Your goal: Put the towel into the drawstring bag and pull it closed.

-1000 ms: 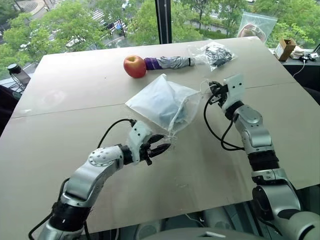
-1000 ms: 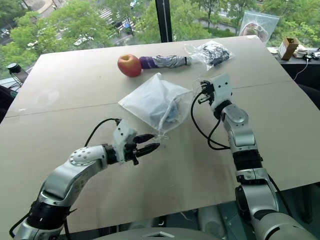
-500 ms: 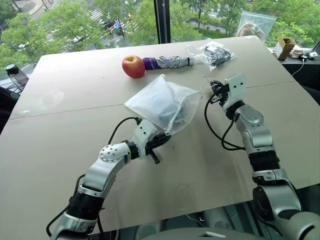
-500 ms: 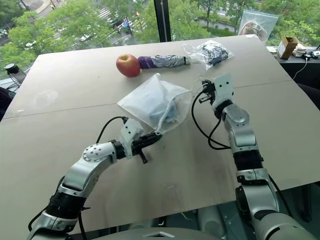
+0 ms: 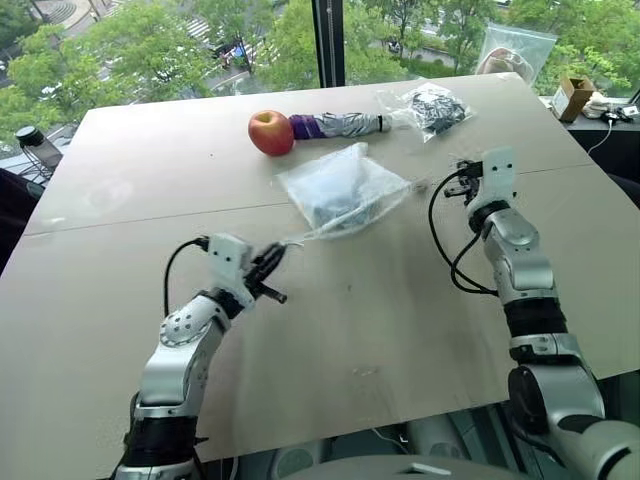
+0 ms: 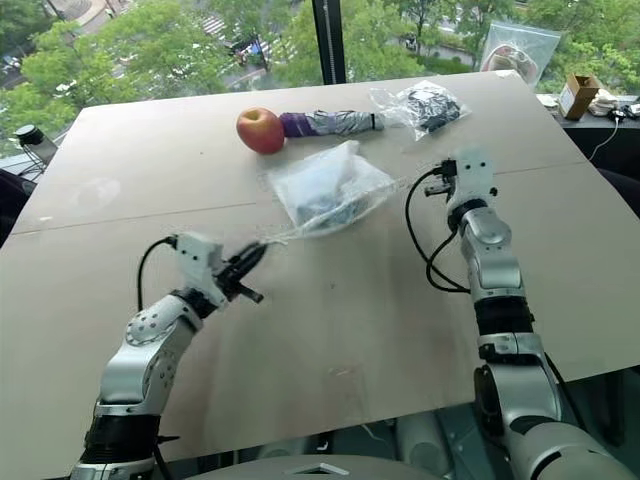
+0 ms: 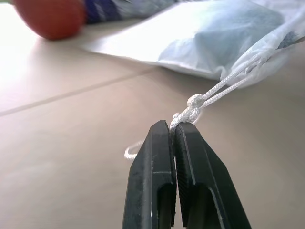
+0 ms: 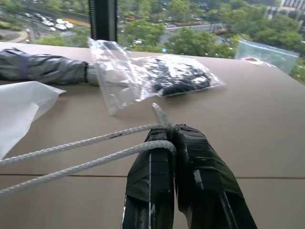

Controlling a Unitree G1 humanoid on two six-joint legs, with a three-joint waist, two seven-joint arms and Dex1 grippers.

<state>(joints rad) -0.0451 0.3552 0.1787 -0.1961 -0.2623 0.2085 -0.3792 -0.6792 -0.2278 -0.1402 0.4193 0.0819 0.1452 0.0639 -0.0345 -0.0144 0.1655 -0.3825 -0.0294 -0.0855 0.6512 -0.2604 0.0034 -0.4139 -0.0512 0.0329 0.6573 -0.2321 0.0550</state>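
Drawstring bag [image 5: 345,190], white thin semi-translucent pouch, lies mid-table with light-blue fluffy towel [image 7: 238,36] inside. Soft, light, slides easily; hold by cords. Left gripper [image 7: 172,129] pinches knotted white cord [image 7: 195,107]; right gripper [image 8: 170,133] clamps far-right cord loop [image 8: 86,152].

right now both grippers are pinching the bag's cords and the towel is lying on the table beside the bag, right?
Not quite: the towel is inside the drawstring bag, as the left wrist view shows. The left gripper and right gripper are indeed each shut on a cord.
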